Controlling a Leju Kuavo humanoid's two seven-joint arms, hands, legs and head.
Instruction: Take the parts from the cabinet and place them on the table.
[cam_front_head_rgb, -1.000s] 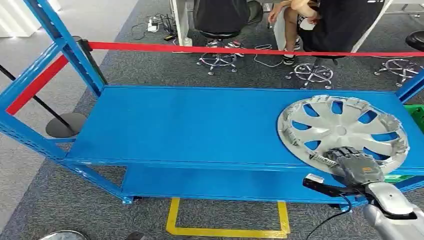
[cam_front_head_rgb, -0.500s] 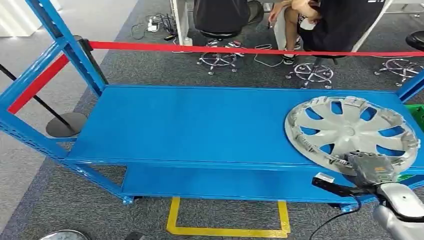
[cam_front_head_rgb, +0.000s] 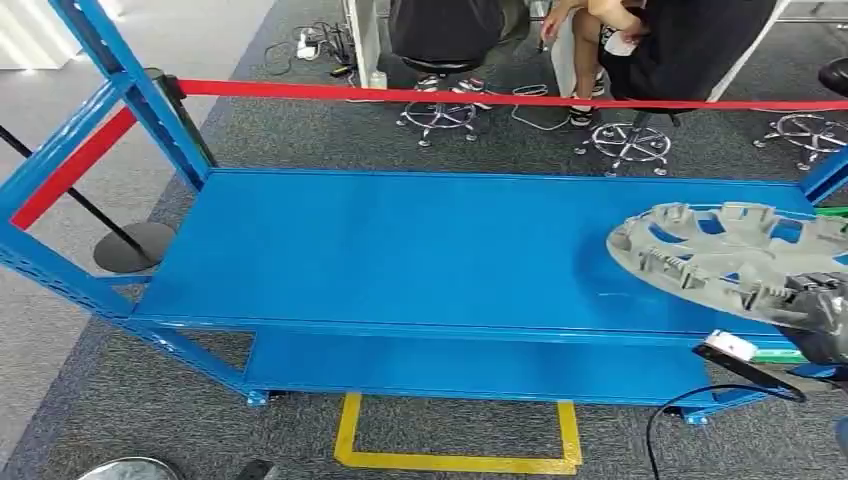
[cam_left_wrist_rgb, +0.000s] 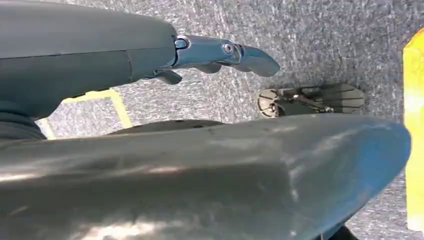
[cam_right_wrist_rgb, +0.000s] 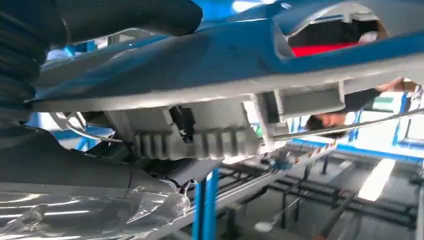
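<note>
So since a second ago the hubcap has come up off the blue shelf: it was lying flat at the right end, and now it's tilted with its near edge raised and has slid toward the right edge of our head view. Our right hand has it by the near rim, fingers curled around the edge. Our left hand hangs over the carpet, fingers straight and holding nothing. We'd call this the lifting-out step. Next we need to clear the shelf frame without catching the rim, then carry it to the table.
</note>
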